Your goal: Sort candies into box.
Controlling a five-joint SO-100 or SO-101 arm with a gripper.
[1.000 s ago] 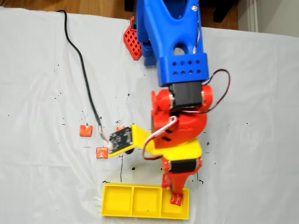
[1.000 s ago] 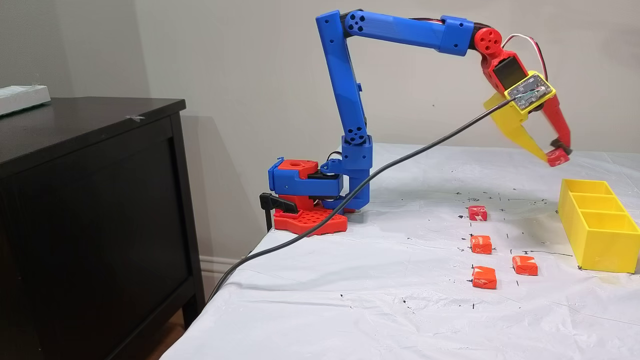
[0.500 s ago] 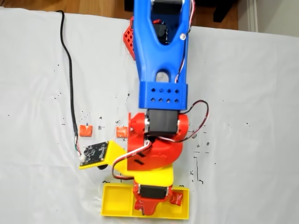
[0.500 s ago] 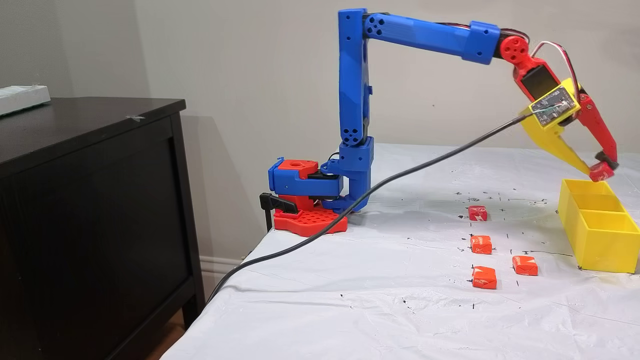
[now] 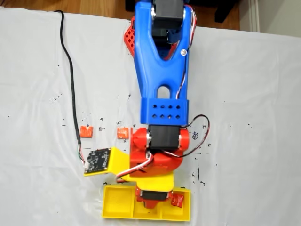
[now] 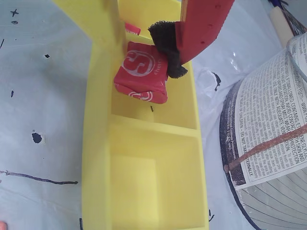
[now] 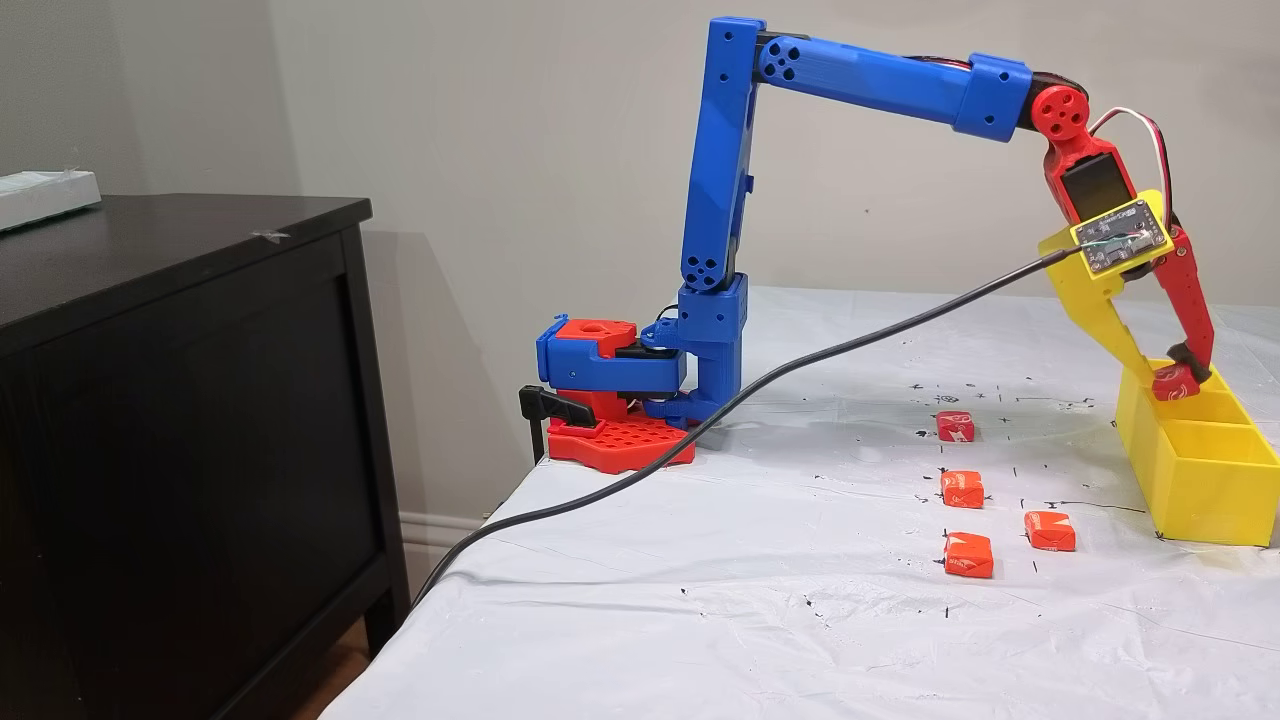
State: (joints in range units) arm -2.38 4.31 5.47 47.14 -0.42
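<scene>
Wrist view shows the claw [image 6: 144, 57] clamped on a dark red candy [image 6: 142, 72] with white marks, held just above the middle compartment of the yellow box [image 6: 96, 158]. A sliver of another red candy [image 6: 132, 28] appears to lie already in the far compartment, behind the yellow finger. The two nearer compartments look empty. In a fixed view from the side, four candies lie on the table [image 7: 700, 560]: one dark red [image 7: 955, 426] and three orange ones [image 7: 962, 489]. So roughly one is placed, one awaits release, four remain.
</scene>
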